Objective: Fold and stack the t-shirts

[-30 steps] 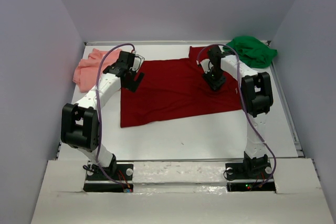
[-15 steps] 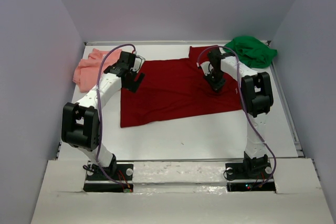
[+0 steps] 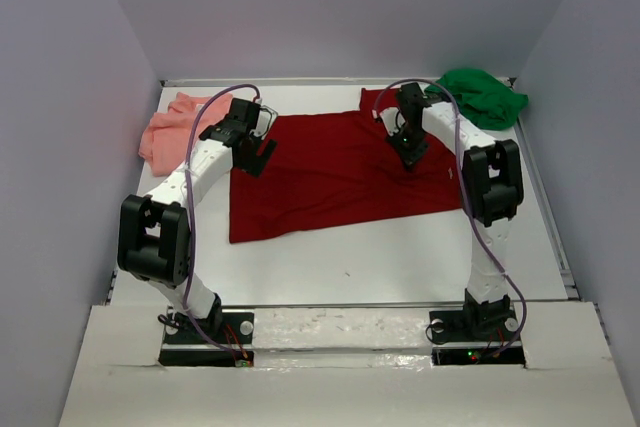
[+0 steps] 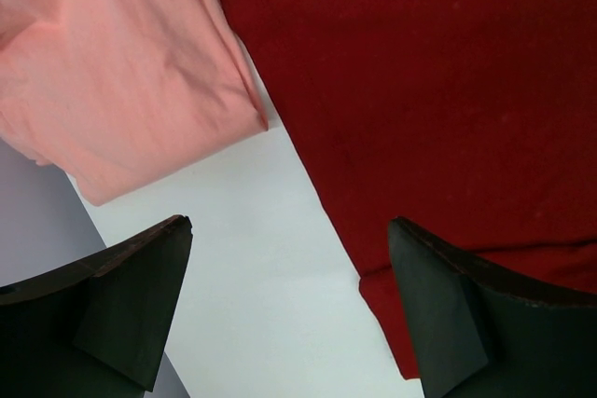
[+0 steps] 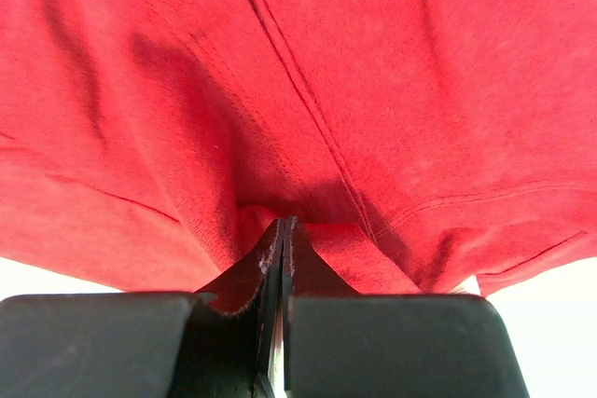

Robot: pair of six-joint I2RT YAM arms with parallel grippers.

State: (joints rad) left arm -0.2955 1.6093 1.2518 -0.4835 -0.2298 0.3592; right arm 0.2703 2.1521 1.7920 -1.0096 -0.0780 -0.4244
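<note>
Right tool, newly tight on red shirt

Dark red t-shirt spread mostly flat at centre, one fold of cloth pinched upward in its far right part; salmon pink t-shirt crumpled at far left; bright green t-shirt heaped at far right corner.
</note>
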